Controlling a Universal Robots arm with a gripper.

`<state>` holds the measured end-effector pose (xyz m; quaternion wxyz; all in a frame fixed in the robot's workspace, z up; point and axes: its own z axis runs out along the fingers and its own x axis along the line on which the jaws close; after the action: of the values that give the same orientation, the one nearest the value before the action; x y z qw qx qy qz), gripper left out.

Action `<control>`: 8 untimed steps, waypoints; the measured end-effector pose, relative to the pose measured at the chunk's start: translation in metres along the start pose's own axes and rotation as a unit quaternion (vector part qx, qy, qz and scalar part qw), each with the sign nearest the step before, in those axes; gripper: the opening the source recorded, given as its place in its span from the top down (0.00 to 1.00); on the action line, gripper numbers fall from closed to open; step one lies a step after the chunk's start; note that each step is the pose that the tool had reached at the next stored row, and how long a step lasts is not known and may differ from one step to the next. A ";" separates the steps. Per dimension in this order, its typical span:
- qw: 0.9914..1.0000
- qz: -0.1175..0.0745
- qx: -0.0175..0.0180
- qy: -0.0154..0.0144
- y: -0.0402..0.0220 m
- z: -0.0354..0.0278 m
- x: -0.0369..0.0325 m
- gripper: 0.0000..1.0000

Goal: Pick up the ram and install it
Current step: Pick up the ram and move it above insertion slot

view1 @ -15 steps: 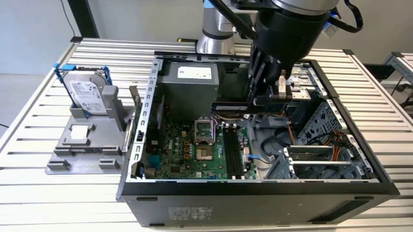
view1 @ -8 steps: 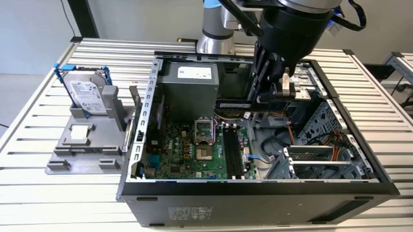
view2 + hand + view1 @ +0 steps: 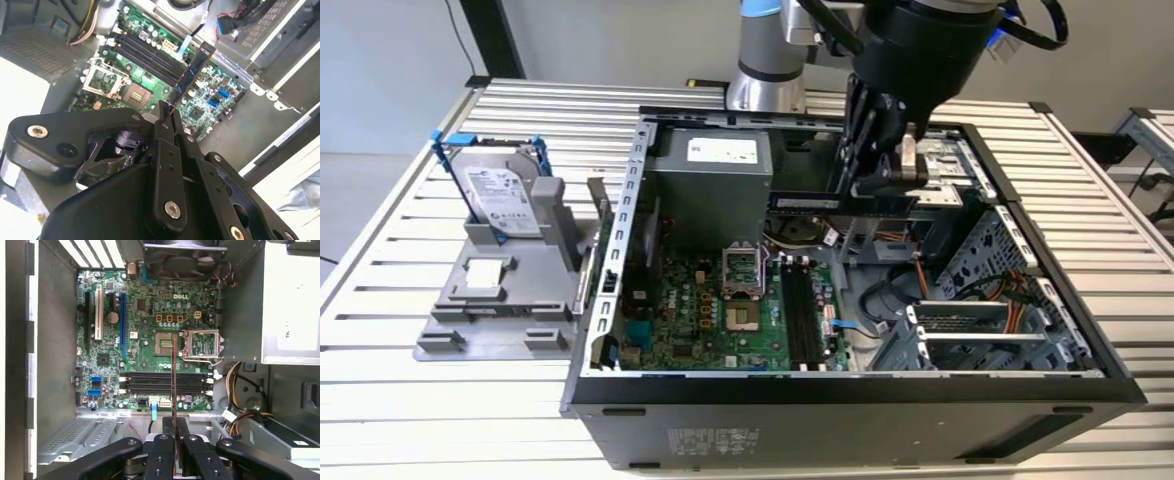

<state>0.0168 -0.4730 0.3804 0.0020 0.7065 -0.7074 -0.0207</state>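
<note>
While in jaws, ram (image 3: 821, 203) horizontal

Robotics lab: slatted metal bench (image 3: 400, 400), opened computer case (image 3: 854, 405), hard drive (image 3: 500, 195) in grey fixture (image 3: 487, 300).

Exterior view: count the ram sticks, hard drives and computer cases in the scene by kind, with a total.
ram: 1, clamped in the gripper above the open case
hard drive: 1, upright on its grey stand
computer case: 1
Total: 3
</note>
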 end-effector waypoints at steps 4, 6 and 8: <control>1.000 0.001 0.000 0.000 -0.0087 -0.0002 -0.0016 1.00; 1.000 0.004 0.000 0.000 -0.0108 -0.0003 -0.0017 1.00; 1.000 0.011 0.000 0.000 -0.0117 -0.0003 -0.0017 1.00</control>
<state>0.0285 -0.4713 0.3804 0.0018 0.6988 -0.7150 -0.0208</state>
